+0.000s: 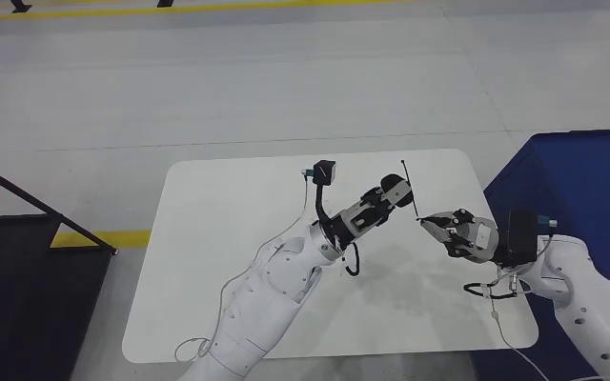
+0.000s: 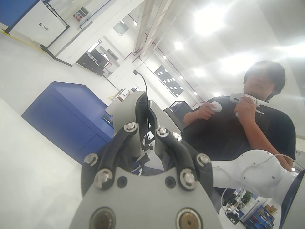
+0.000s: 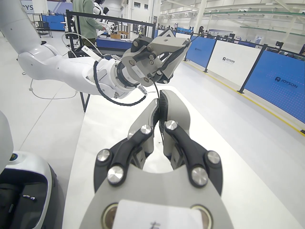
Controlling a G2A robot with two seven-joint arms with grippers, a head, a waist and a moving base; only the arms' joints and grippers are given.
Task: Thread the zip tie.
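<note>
Both pincers are busy above the white rounded tabletop point(image 1: 229, 248) — the left gripper point(image 2: 143, 100) is clamped on the thin black plastic zip tie point(image 2: 144, 85), whose small blocky head pokes out past the ribbed pads; the right gripper point(image 3: 160, 104) is pinched tight on the same strap further along. It looks slick and whippy; I'd say the worry is a twist or tug between the arms buckling it, or the tail sliding through the rubber — then it never finds that tiny slot.
</note>
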